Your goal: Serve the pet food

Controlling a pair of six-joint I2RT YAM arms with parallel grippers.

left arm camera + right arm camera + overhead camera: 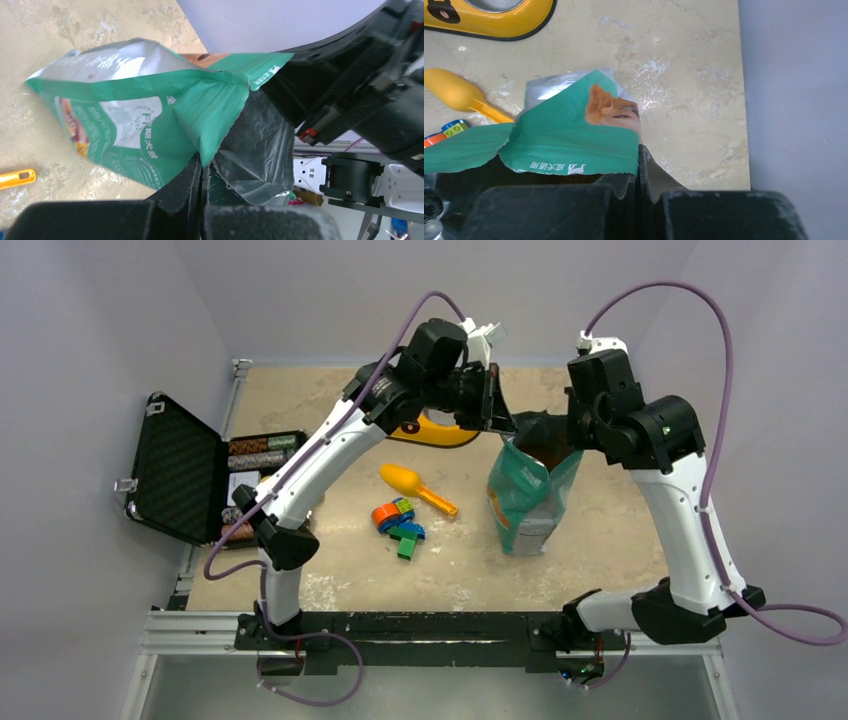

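Bag [525, 502]: Chinese txt | L end effector [204, 182], R end effector [639, 172] pinch rim

You have soft, even overhead light in all 3 views, with only faint shadows on the worktop [600, 530]. Both wrist views go blurry along the bottom edge. The bag's [150, 115] foil glints slightly.

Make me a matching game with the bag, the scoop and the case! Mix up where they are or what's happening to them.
Things:
1. bag
2. scoop
3. case

Places or states:
A. lid open, far left
B. lying beside the toy blocks
C. top pinched by the left gripper and right gripper

Pairs: 1-C, 2-B, 3-A
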